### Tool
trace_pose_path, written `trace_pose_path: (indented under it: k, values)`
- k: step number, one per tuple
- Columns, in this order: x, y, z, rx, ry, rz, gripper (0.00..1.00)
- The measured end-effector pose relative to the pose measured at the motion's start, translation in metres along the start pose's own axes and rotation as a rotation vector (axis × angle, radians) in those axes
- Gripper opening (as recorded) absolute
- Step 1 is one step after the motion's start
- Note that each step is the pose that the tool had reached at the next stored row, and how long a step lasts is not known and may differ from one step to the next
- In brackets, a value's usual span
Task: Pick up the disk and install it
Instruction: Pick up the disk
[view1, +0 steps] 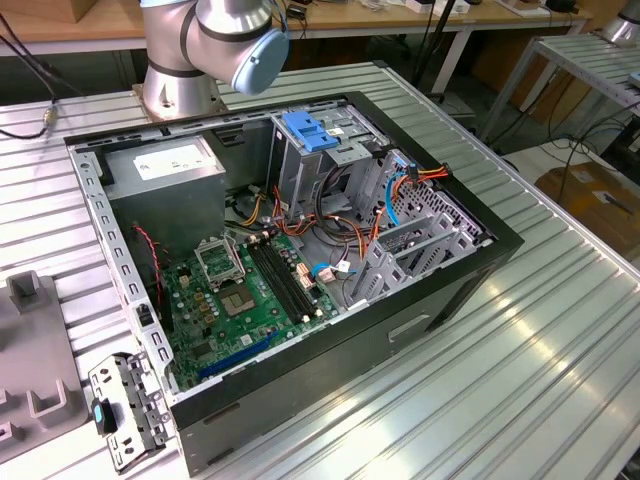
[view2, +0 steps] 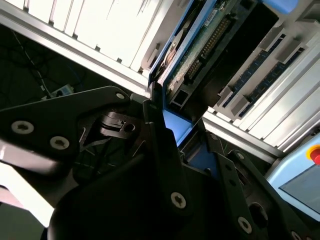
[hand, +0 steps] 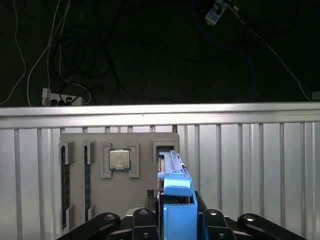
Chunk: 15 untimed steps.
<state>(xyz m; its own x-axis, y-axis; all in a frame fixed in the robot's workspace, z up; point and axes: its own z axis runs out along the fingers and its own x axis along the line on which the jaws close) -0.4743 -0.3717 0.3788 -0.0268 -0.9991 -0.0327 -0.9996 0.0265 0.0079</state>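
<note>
The disk (hand: 174, 176) is held on edge in my gripper above a grey holder tray (hand: 145, 140), with its bright blue carrier frame facing the first wrist view. My gripper (hand: 177, 202) straddles it, and the black fingers (hand: 151, 204) lie close against both sides of the frame. In the second wrist view the disk (view2: 200, 55) shows its green circuit board and blue edge, and one dark finger (view2: 159, 135) rests against the blue frame. The open computer case (view1: 430, 300) lies on the metal table in the exterior view, with the arm's base (view1: 190, 60) behind it.
The holder tray carries a processor chip (hand: 120, 160) and memory sticks (hand: 64, 185). Inside the case are a grey drive cage with a blue handle (view1: 310, 130), a green motherboard (view1: 250, 290) and loose cables (view1: 400, 190). A pendant with a red button (view2: 315, 153) lies beside the tray.
</note>
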Motion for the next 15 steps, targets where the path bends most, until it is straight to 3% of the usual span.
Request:
trace_pose_path:
  k: [7,15]
  values:
    - [-0.0004,0.0001,-0.0113,0.0,0.0,0.0,0.37]
    - [-0.0004,0.0001,-0.0134,0.0,0.0,0.0,0.37]
